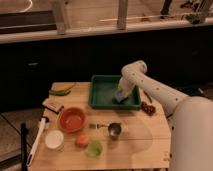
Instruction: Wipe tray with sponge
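The dark green tray [102,92] sits at the back middle of the wooden table. My white arm reaches in from the right and bends down into the tray's right side. My gripper [121,93] is low inside the tray, pressed over the light-blue sponge [120,95], which lies on the tray floor near the right wall. The sponge shows only partly under the gripper.
An orange-red bowl [72,119] stands left of centre. A small metal cup [114,130], an orange lump [82,140], a green cup [94,147] and a white cup [54,139] stand at the front. A white brush [37,140] lies at the left edge. Dark beads [148,107] lie right of the tray.
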